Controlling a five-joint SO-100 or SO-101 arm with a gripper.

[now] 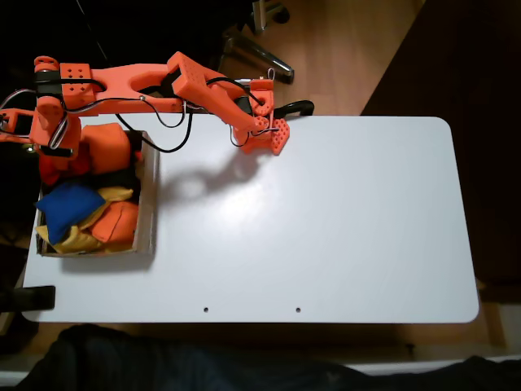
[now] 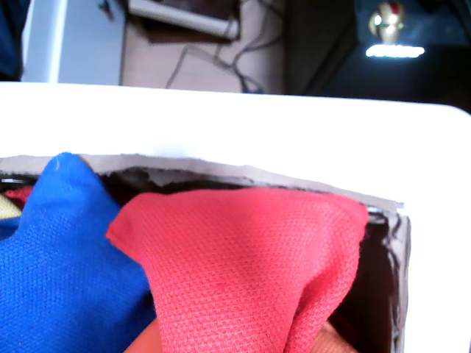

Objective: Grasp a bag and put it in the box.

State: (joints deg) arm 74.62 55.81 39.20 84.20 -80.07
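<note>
**Over the box, left end of the table: bag at the point of release**

Item 1. Gripper (image 1: 55,155): in the fixed view it hangs above the upper-left corner of the box, with the arm stretched left from its clamped base at the table's far edge. How far the jaws are open cannot be told, but they most likely have hold of the red bag.

Item 2. Red bag (image 2: 243,265): already within the box walls, directly below the gripper. In the wrist view it is bunched upward and lies against the blue beanbag (image 2: 59,257).

Item 3. Cardboard box (image 1: 149,204): also holds an orange beanbag (image 1: 106,147) and a yellow beanbag (image 1: 73,239).

Item 4. White table (image 1: 326,220).

Step in hand, as judged: the put-in, at or about release. The next move calls for the jaws fully parted, then a straight lift clear of the fabric and the box wall (image 2: 243,175), so that the bag is not dragged out.
</note>
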